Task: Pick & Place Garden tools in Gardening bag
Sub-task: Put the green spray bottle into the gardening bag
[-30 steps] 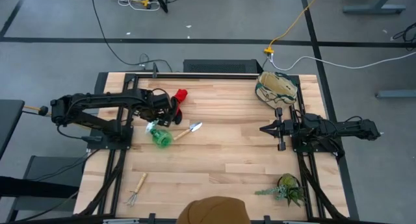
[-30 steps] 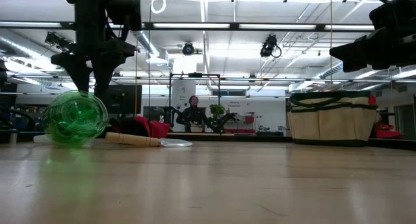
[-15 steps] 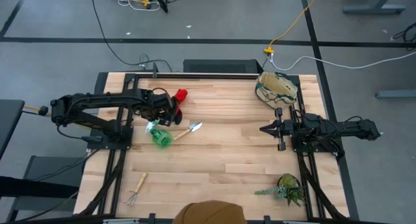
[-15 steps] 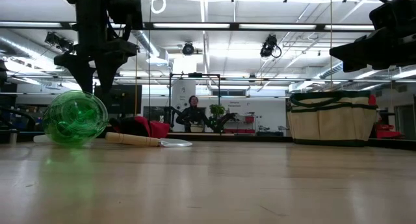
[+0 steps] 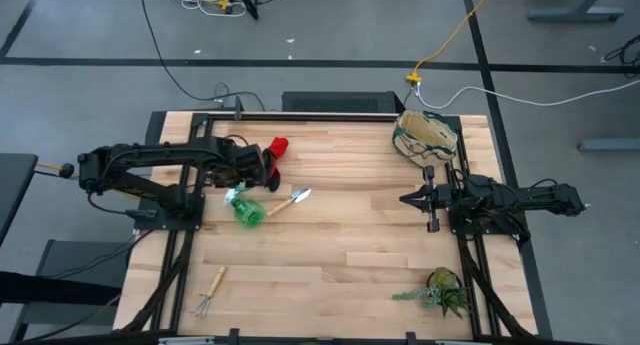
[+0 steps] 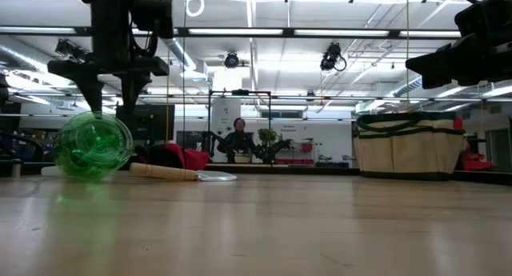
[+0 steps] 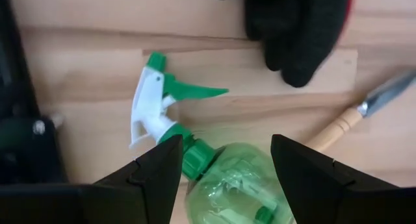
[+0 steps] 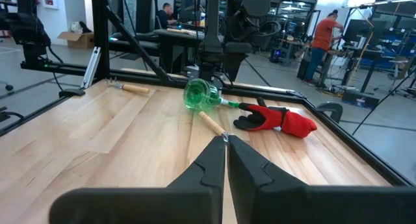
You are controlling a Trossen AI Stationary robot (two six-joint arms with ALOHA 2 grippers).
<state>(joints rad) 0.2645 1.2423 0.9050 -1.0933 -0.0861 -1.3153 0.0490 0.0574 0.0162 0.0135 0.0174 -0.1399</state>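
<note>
Only the left hand (image 7: 221,165) has shifted slightly, fingers apart above the green plastic spray bottle (image 5: 247,209); trowel (image 5: 289,201), gloves (image 5: 274,154) beside it, rake (image 5: 210,291) nearer the bench front. Beige bag (image 5: 426,134) far off, nothing visibly packed. Right hand (image 5: 407,199) waits, together.

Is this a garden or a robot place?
It looks like an indoor robot lab or workshop, not a garden. The wooden table has robot arms at it, cables run across a grey floor, and a person stands by benches and equipment behind.
</note>
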